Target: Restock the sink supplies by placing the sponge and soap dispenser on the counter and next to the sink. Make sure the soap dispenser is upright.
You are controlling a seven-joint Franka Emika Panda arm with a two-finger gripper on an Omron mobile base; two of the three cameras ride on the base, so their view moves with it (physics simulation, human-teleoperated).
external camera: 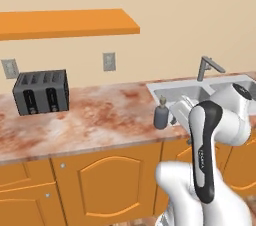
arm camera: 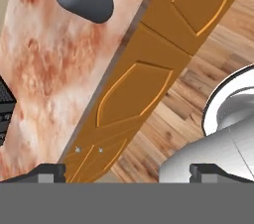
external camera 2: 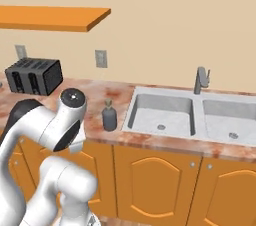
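Dispenser [external camera: 161, 113] upright on surface [external camera: 100, 120] beside sink [external camera 2: 165, 112]. Rigid, smooth, probably slippery; best gripped mid-body. Jaws spread, holding nothing.

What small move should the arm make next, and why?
Probably pull back and go looking for the sponge. The soap dispenser already stands upright on the counter beside the sink, and the gripper is open, holding nothing.

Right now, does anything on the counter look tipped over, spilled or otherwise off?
Nothing stands out. The soap dispenser stands upright on the counter, just left of the sink. The toaster sits square against the wall.
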